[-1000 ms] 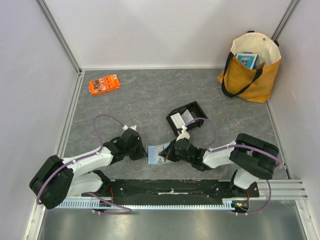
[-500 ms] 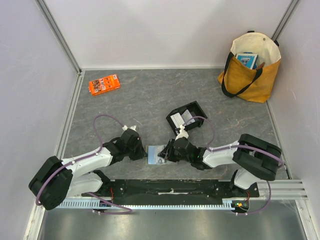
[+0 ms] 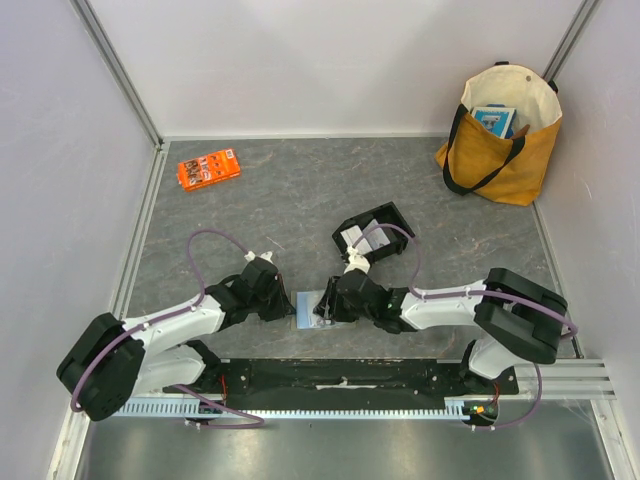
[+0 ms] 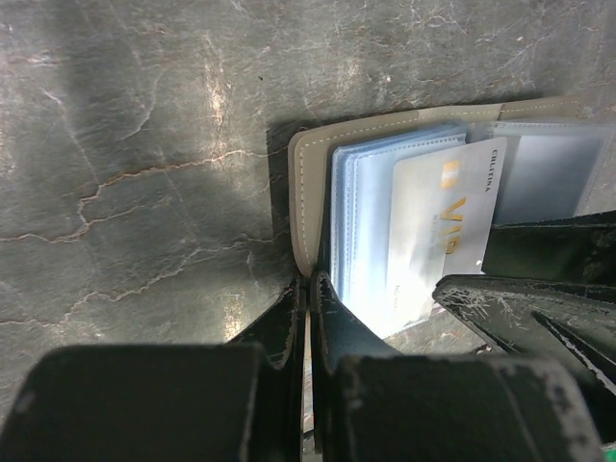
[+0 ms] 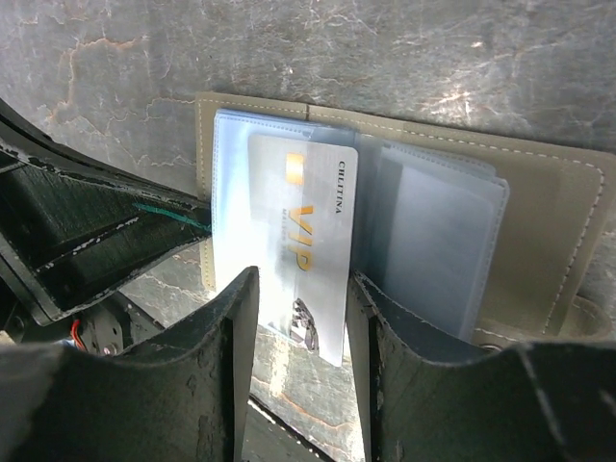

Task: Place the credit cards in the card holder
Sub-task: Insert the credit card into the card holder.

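On the grey marbled tabletop's (image 3: 300,190) near middle lies the open taupe-grey card holder (image 5: 549,241), its left edge pinched in the left hand (image 4: 306,298), while the right hand (image 5: 303,284), spread astride a pale gold-lettered plastic card (image 5: 308,221) half-sleeved, should push it squarely home.

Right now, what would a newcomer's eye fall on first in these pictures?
The open card holder lies between the left hand and right hand, a white card marked VIP in gold sticking out of its clear sleeves. A mustard tote bag stands in the far right corner, an orange packet far left.
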Motion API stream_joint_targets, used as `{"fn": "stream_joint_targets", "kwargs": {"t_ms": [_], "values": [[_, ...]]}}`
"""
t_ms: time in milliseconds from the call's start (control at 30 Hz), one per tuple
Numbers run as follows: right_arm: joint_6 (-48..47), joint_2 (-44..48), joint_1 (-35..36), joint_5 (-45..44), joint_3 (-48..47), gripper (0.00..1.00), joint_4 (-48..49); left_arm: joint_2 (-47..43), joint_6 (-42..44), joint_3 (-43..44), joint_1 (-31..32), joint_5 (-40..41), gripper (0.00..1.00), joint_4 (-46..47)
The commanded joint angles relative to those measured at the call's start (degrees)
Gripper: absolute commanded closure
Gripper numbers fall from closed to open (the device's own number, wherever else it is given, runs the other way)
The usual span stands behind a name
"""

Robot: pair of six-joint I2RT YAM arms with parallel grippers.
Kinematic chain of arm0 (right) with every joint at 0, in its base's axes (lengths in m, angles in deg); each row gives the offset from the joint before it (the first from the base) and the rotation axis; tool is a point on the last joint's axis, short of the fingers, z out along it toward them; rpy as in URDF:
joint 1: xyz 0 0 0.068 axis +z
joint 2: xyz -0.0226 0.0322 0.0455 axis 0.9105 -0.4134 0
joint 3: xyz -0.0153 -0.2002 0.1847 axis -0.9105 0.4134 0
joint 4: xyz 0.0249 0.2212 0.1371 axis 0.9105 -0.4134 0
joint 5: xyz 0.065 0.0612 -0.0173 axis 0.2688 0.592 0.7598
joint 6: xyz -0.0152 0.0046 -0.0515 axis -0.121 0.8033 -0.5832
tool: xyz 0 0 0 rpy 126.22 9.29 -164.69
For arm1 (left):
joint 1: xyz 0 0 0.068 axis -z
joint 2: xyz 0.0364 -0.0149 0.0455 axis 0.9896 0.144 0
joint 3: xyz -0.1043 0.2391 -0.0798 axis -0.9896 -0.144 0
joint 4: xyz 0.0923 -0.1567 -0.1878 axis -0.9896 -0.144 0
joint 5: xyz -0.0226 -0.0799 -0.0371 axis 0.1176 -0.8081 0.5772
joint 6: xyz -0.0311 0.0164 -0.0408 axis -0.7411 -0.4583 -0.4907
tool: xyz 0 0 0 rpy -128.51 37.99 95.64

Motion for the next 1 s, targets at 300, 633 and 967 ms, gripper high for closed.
{"fn": "stream_joint_targets", "kwargs": {"t_ms": [300, 633, 967], "values": [[-4.1, -5.7, 3.6, 3.1, -10.8, 0.51, -6.7, -1.6, -0.1, 0.3, 0.2, 0.7, 0.98, -1.3], [-5.0, -7.0, 3.8, 6.9, -11.2, 0.72, -2.2, -2.6, -0.1, 0.4, 0.2, 0.8, 0.98, -1.8], [-4.5, -2.1, 2.6, -0.4, -8.9, 0.50, -8.3, -4.7, -0.2, -0.1, 0.2, 2.5, 0.98, -3.9]]}}
